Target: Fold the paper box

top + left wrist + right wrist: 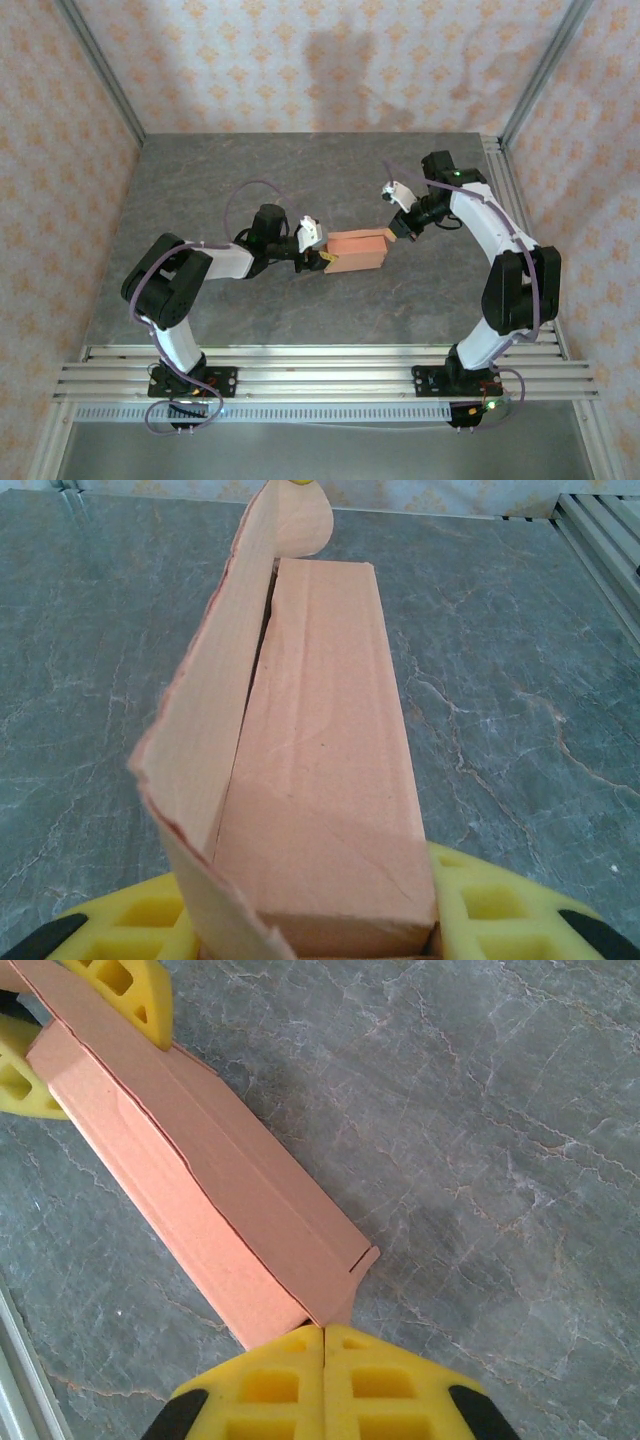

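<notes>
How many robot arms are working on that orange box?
2. The left arm comes from the left, left gripper clamping the left end of the paper box; the right arm from the right, right gripper closed at its right end.

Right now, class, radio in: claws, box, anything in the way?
Left claw clamped on box end. Right claw shut at its other end. One long flap standing up. Nothing in the way.
</notes>
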Action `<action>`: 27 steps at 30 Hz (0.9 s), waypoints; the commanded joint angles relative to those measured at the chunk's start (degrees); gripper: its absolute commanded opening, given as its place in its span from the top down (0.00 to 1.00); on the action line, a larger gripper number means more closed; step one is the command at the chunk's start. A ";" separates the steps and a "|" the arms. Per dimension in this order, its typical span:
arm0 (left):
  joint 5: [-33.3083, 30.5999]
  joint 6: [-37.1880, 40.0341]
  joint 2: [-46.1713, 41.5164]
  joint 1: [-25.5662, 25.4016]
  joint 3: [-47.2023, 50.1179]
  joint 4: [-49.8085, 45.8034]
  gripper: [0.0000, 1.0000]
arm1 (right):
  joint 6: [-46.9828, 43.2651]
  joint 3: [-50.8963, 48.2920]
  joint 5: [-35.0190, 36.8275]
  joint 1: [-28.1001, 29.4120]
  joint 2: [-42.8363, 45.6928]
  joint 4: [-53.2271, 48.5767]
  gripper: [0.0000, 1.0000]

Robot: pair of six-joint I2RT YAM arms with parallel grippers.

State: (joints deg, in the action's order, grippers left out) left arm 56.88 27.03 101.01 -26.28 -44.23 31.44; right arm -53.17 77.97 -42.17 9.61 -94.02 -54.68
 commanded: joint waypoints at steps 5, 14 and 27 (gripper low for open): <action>-0.58 -1.52 -0.81 -0.13 -1.63 0.28 0.62 | 7.06 -1.81 3.98 3.48 3.03 4.33 1.00; -2.64 -1.80 -0.62 -0.67 -1.58 0.81 0.62 | 28.94 -5.03 9.45 7.81 6.11 12.95 1.00; -3.36 -1.35 -0.55 -1.28 -1.86 0.48 0.62 | 52.47 -9.39 14.50 9.10 9.48 17.90 1.00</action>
State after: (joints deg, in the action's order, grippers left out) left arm 53.93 25.39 101.01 -26.26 -44.29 31.48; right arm -7.33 69.47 -27.68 17.37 -86.41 -39.07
